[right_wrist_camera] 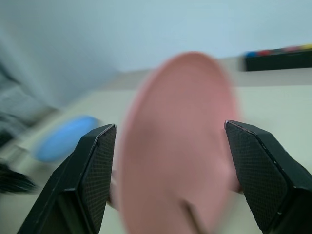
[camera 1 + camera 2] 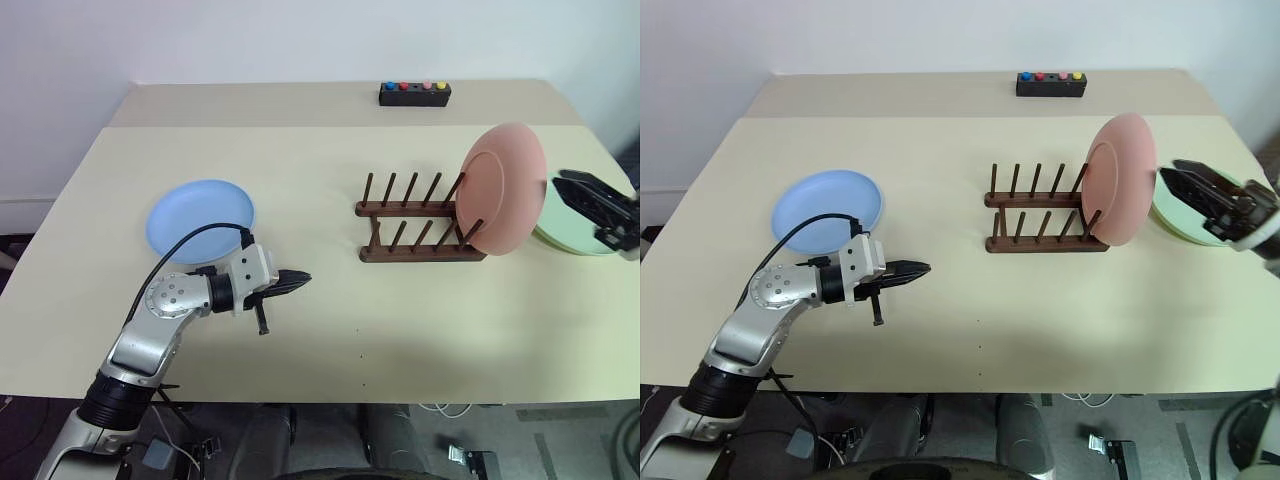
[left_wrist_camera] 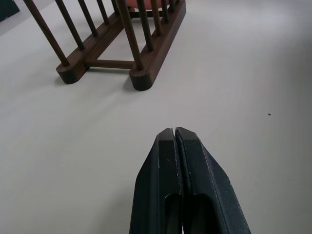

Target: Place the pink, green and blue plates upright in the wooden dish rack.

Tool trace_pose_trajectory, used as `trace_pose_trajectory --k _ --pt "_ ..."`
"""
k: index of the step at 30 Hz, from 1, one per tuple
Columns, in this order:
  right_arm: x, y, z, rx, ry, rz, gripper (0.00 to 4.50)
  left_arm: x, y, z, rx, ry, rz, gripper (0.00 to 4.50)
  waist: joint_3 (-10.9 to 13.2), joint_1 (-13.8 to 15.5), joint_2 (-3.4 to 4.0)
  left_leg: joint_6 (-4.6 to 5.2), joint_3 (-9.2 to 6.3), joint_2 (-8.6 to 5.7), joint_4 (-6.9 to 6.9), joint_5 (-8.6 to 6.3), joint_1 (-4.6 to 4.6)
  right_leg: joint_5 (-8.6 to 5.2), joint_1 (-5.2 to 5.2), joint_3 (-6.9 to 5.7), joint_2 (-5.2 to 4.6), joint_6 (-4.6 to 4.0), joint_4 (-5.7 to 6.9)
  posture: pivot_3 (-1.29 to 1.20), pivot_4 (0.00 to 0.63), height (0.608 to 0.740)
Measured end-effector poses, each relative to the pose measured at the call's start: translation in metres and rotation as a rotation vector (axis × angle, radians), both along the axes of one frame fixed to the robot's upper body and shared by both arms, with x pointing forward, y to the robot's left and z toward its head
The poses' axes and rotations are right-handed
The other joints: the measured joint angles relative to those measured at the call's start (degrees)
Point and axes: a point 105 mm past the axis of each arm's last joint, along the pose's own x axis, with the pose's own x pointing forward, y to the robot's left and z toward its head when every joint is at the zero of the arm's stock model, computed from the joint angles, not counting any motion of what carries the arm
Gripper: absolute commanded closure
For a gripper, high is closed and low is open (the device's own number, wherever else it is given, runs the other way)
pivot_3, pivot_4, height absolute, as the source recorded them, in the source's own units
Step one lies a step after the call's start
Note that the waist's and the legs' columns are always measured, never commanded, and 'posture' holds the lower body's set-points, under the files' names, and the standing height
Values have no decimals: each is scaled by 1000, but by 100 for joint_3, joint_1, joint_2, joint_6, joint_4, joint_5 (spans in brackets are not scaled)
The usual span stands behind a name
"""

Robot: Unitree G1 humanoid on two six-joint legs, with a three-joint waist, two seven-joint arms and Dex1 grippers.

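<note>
From my head camera, the green plate (image 2: 570, 235) is mostly hidden: the pink plate (image 2: 502, 188) covers its left part and my right gripper (image 2: 1185, 181) hangs over its right part, so I see only a pale crescent of it flat on the table (image 2: 330, 330). The right arm is cut by the picture edge. In the right wrist view the pink plate is blurred, and I cannot make out there how its lower edge sits.

My right gripper has its two fingers (image 1: 92, 170) spread wide, with the pink plate between them in that view, but the fingers do not touch it; it holds nothing. From above, the gripper is just beside the plate, on its right.

The pink plate stands upright, a little tilted, at the right end of the wooden dish rack (image 2: 418, 222), among the last pegs. The blue plate (image 2: 201, 221) lies flat on the table, well to the left of the rack.

My left gripper (image 2: 303, 280) is closed completely, fingers pressed together, empty, above bare table between the blue plate and the rack, pointing at the rack.
</note>
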Motion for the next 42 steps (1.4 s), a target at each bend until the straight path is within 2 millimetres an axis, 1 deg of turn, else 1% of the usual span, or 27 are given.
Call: trace_pose_trajectory --k 1,3,6,7,9,11,13,17,19,22,27,29,30,31,32,35,40,42 --pt "-3 -6 -5 -65 20 -32 635 0 0 0 0 1 0 4500 0 -4 0 0 1 0 0 0 0 0 0 0 0 0 0 0 150 740" --pt "-9 -20 -23 -198 85 -100 53 0 1 -1 -1 8 3 4500 0 -12 0 0 2 0 2 0 2 0 1 0 0 0 1 0 150 740" --pt "-8 -36 -48 -348 164 -190 53 -1 0 -1 -5 13 -1 4500 -2 -69 3 0 16 1 4 0 12 1 4 12 0 -2 3 0 150 740" --pt "-7 -38 -54 -388 181 -206 53 -1 0 -1 -5 14 -2 4500 -3 -79 5 0 17 1 3 0 13 1 4 13 0 -2 5 0 150 740" --pt "0 -47 -70 -532 218 -262 53 -1 -2 -1 -9 13 -10 4500 -3 -108 5 0 17 1 2 0 16 1 6 13 0 -2 6 0 150 740" --pt "13 -56 -85 -674 238 -331 53 0 -5 0 -12 13 -24 4500 -3 -153 6 -1 21 1 4 1 17 1 7 15 0 -2 6 0 150 740" --pt "20 -60 -95 -769 248 -353 53 1 -8 3 -17 8 -38 4500 -2 -167 8 -1 20 1 -2 1 18 1 4 15 0 -2 7 0 150 740" --pt "37 -60 -111 -883 247 -372 53 0 -10 6 -35 18 -56 4500 -2 -188 10 -1 21 2 -3 1 17 1 2 18 0 -2 7 0 150 740" --pt "44 -61 -109 -933 222 -388 53 -2 -11 8 -50 35 -65 4500 -1 -183 7 -1 21 1 1 1 22 2 8 18 0 -2 7 0 150 740" --pt "50 -65 -110 -946 214 -414 856 -5 -12 11 -55 32 -76 4500 0 -173 5 -1 21 1 1 1 32 1 20 18 -1 -3 6 0 150 740" --pt "54 -65 -118 -955 219 -417 3417 -9 -11 7 -56 47 -66 4500 0 -169 6 0 21 1 -2 0 40 1 27 19 -1 -3 4 0 150 740" --pt "52 -67 -120 -961 227 -421 4320 -9 -11 5 -56 55 -60 4500 0 -170 6 0 21 1 -3 0 41 1 27 20 -1 -3 4 0 150 740" --pt "54 -67 -118 -964 213 -427 4443 -10 -11 5 -57 54 -58 4500 -1 -170 6 0 21 1 -2 0 41 1 28 20 -1 -3 5 0 150 740" --pt "56 -67 -113 -967 194 -438 4443 -10 -11 6 -57 50 -59 4500 0 -173 4 0 21 1 -3 0 47 1 34 20 0 -3 5 0 150 740" --pt "56 -68 -112 -970 194 -440 4443 -10 -12 7 -57 47 -62 4500 0 -173 -5 0 21 1 -6 0 58 1 43 20 0 -4 4 0 150 740" --pt "53 -69 -116 -975 200 -438 4443 -10 -12 7 -56 45 -62 4500 0 -168 -3 0 21 0 -5 0 58 0 44 21 -1 -3 4 0 150 740" --pt "47 -71 -115 -1051 152 -454 4443 -10 -12 7 -55 43 -64 4500 0 -171 -2 0 21 0 -8 0 57 0 42 22 -1 -3 4 0 150 740" --pt "44 -74 -107 -1095 101 -475 4443 -10 -12 7 -55 43 -65 4500 1 -167 7 0 22 -1 -8 0 55 0 39 24 -1 -3 5 0 150 740"
